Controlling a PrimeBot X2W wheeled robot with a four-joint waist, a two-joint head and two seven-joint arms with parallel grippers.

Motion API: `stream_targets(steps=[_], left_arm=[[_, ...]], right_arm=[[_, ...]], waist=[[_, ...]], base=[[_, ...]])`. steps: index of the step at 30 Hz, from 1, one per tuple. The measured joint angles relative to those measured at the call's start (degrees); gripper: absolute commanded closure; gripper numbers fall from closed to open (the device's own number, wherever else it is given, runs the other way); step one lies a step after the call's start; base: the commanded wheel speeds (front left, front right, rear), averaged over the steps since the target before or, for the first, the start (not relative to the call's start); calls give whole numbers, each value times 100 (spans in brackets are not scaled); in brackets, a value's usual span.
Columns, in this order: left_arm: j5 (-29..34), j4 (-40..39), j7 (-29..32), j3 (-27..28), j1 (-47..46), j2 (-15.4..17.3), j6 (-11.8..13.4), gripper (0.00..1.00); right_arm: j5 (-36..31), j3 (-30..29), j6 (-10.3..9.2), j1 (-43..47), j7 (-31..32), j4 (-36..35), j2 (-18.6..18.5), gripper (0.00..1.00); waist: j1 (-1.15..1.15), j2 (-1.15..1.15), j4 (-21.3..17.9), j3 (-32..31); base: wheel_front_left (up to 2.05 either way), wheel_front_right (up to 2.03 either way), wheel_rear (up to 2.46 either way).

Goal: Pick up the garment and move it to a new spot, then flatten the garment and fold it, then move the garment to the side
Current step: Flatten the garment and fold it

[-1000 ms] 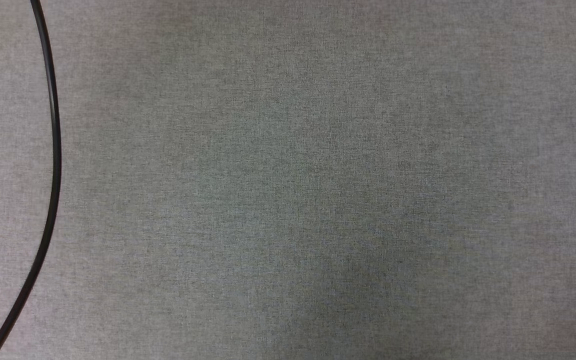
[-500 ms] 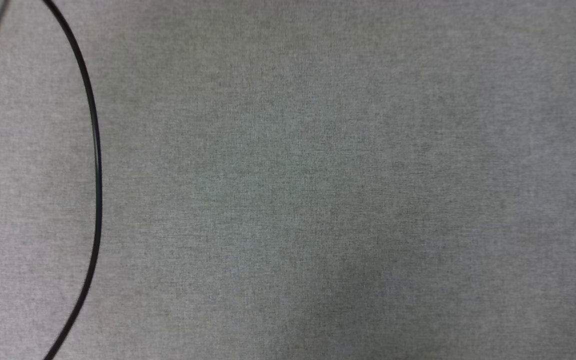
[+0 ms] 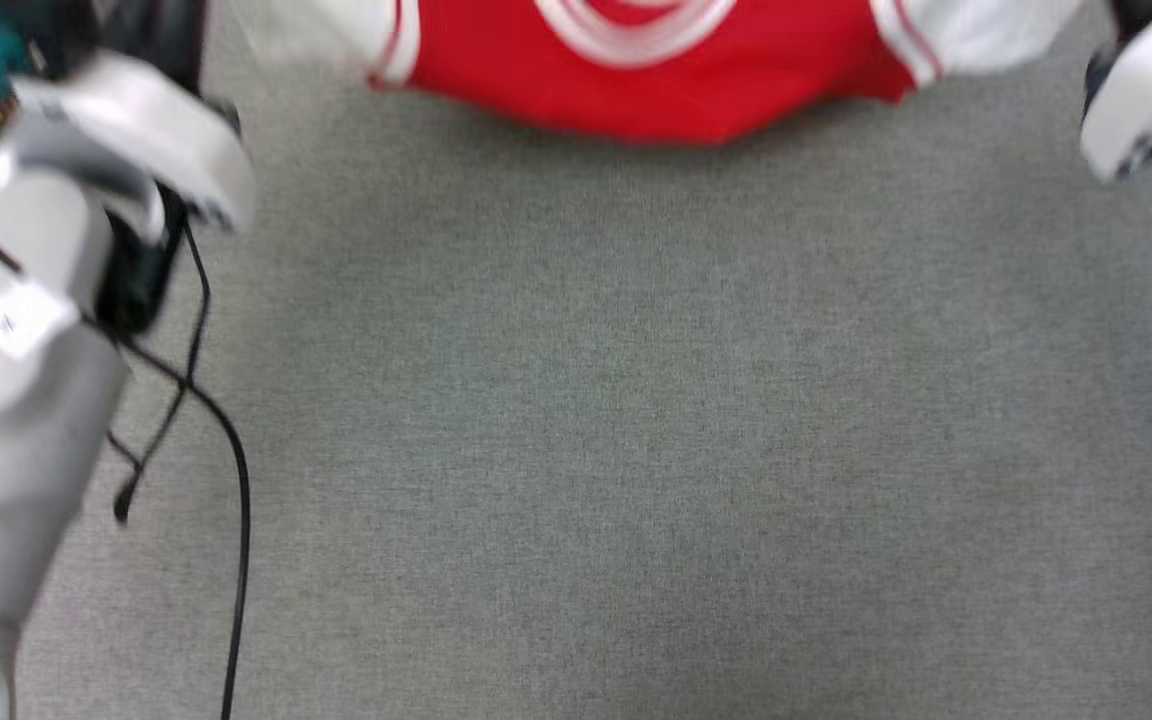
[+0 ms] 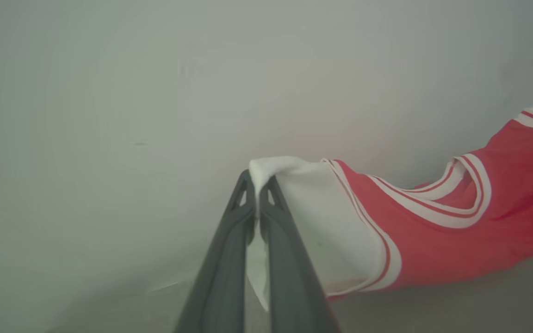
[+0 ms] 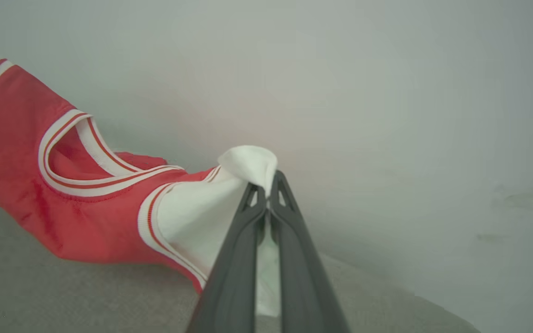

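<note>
The left fingers [image 4: 227, 259] are clamped on one white sleeve of the garment [image 4: 433, 240], and the right fingers [image 5: 238, 259] are clamped on the other sleeve. The red garment hangs stretched between them, at the top edge in head view over the grey desk [image 3: 636, 450]. The white tag [image 3: 11, 320] on the left forearm is too blurred to read.

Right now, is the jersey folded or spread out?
Spread out, not folded. The jersey stretches between the left gripper and the right gripper, each shut on a white sleeve, neckline open.
</note>
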Motion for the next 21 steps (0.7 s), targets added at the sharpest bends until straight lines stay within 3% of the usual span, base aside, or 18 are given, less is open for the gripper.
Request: stream_targets(steps=[11, 21], left_arm=[[-579, -1396, 1, 53, 2763, 404, 725, 100], [-1096, -2174, 26, 178, 4784, 689, 1397, 100]], right_arm=[[366, 285, 0, 2314, -23, -853, -357, 100], [511, -164, -1, 4207, 224, -1392, -559, 100]], waist=[[-1, 0, -37, -844], [0, 0, -189, -1502]], base=[[0, 0, 0], [0, 0, 0]])
